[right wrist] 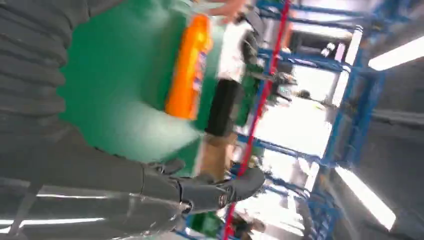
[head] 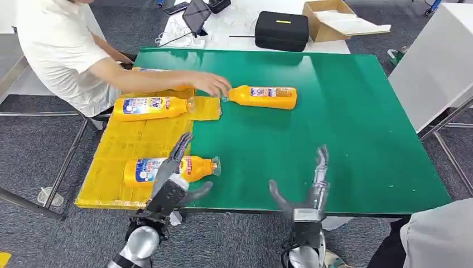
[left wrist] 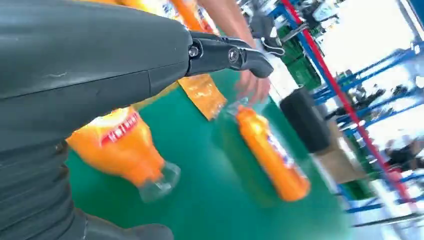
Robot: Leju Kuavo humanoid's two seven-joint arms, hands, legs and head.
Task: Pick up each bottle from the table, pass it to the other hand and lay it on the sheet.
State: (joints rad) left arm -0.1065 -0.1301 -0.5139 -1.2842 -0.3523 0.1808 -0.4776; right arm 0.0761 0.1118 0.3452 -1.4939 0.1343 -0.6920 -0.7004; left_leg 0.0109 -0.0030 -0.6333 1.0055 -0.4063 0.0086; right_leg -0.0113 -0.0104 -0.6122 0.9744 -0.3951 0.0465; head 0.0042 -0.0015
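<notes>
The bottle is lying on the green worktop, a person's hand touching its cap. Both robot hands, left hand and right hand, are hovering with fingers released, grasping nothing. Reaching now is risking a collision with that person's arm.

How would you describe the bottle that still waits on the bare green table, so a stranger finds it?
On the green table, look right of the yellow sheet. The orange bottle lies there alone on bare green, a person's hand at its cap; the others rest on the sheet.
</notes>
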